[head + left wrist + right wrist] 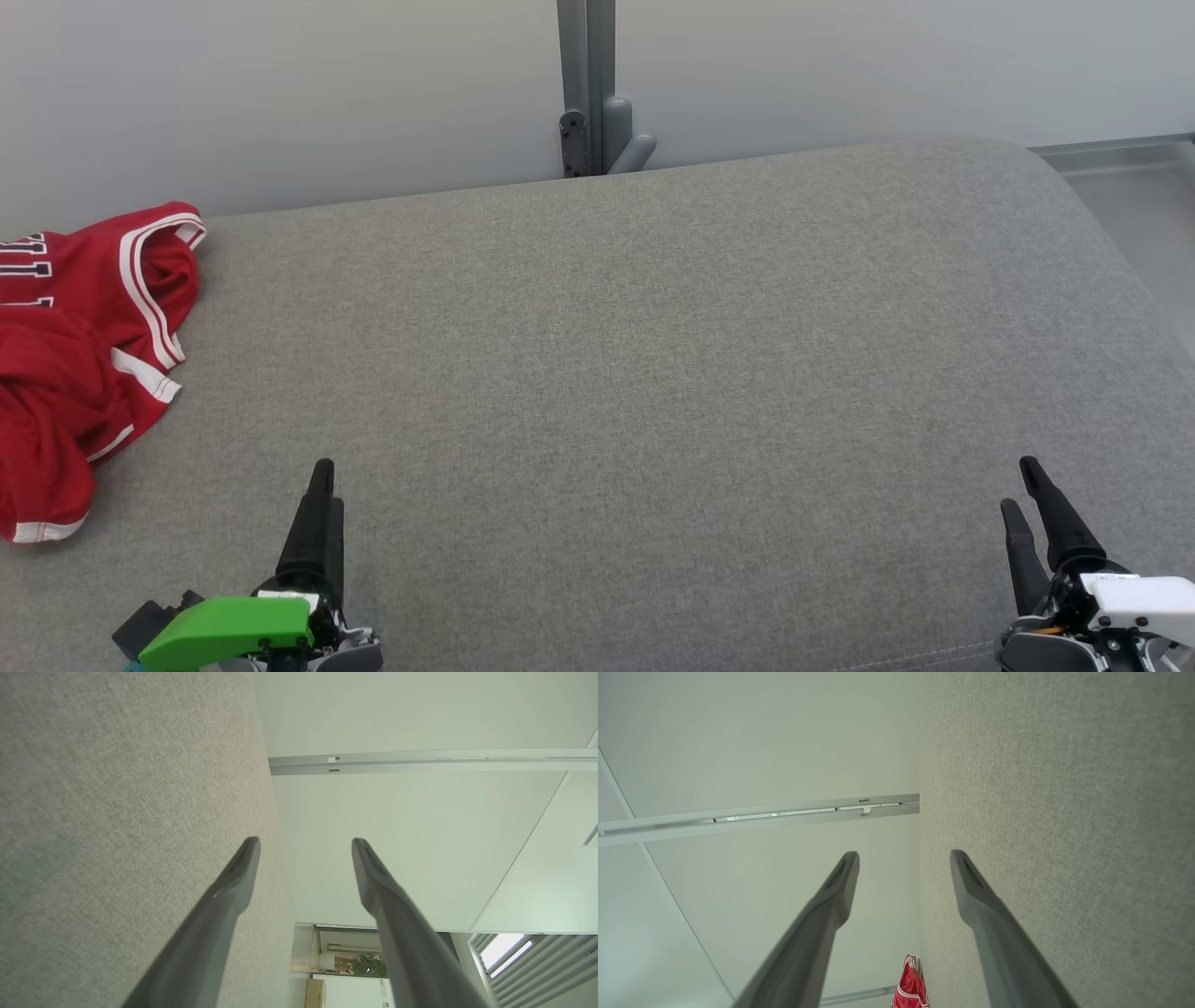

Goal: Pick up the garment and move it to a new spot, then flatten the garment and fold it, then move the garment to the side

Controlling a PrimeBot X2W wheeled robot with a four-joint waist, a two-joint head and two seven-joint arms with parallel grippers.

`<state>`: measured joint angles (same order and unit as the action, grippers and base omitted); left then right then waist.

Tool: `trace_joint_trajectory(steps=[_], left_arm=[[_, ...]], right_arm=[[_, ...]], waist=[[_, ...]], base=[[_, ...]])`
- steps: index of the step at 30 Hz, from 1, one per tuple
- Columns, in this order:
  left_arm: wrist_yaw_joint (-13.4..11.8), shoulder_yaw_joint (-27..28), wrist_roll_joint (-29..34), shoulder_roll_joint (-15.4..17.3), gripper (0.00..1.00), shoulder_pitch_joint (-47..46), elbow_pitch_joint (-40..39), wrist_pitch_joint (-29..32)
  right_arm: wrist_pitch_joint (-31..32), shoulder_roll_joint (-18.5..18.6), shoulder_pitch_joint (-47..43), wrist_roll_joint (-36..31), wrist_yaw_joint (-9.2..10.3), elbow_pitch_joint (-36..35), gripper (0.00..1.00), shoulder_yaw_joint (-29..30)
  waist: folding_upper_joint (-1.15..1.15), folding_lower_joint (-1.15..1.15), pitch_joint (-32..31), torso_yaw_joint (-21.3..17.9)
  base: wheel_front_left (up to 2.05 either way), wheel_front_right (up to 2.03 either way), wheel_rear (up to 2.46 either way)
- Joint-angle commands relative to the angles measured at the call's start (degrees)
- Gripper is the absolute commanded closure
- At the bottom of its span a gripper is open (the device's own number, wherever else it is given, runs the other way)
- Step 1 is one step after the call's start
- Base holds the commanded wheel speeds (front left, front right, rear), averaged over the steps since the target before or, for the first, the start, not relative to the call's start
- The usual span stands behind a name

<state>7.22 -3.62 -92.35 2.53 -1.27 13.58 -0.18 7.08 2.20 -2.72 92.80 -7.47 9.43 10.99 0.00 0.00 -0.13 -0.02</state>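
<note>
In the head view, the left gripper (328, 485) and the right gripper (1018, 483) hovered well apart over the broad grey woven fabric surface (607, 373). The crumpled red sports jersey with white trim (75, 364) lay in a heap ahead of the left gripper and out to its left, near but untouched, and far from the right gripper.

In the left wrist view, the left gripper (306, 841) stood spread wide with nothing between its fingers and the grey fabric along one side.

In the right wrist view, the right gripper (903, 853) was equally wide and empty. The jersey (910, 984) showed small and well apart from it.

The first step, the pick-up, looked not yet begun. The next move likely called for the left gripper to reach leftward, descend onto a raised fold and close.
</note>
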Motion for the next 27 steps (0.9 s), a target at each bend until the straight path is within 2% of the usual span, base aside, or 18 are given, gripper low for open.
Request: trace_joint_trajectory(steps=[1,11,19,27], left_arm=[[0.08,-0.06,1.26,0.12,0.00,-0.65,-1.01,-0.73],[-0.90,0.86,8.23,0.17,0.00,-0.29,-2.65,-2.72],[-2.67,0.28,14.54,0.20,0.00,0.29,-4.95,-4.03],[-5.10,-0.91,23.80,0.23,0.00,0.87,-7.21,-5.35]], right_arm=[[-0.83,0.49,0.47,-1.18,0.00,-0.87,0.00,-0.29],[-3.83,0.55,0.62,-8.20,-0.01,-2.20,0.00,-0.68],[-5.76,0.58,0.44,-14.52,-0.01,-3.83,0.00,-1.67],[-7.78,0.62,0.15,-23.24,-0.01,-5.50,0.00,-2.81]], waist=[[0.00,0.00,-0.03,0.00],[0.00,0.00,-0.22,0.08],[0.00,0.00,-0.36,0.17],[0.00,0.00,-0.56,0.25]], base=[[0.00,0.00,0.00],[0.00,0.00,0.00],[0.00,0.00,0.00],[0.00,0.00,0.00]])
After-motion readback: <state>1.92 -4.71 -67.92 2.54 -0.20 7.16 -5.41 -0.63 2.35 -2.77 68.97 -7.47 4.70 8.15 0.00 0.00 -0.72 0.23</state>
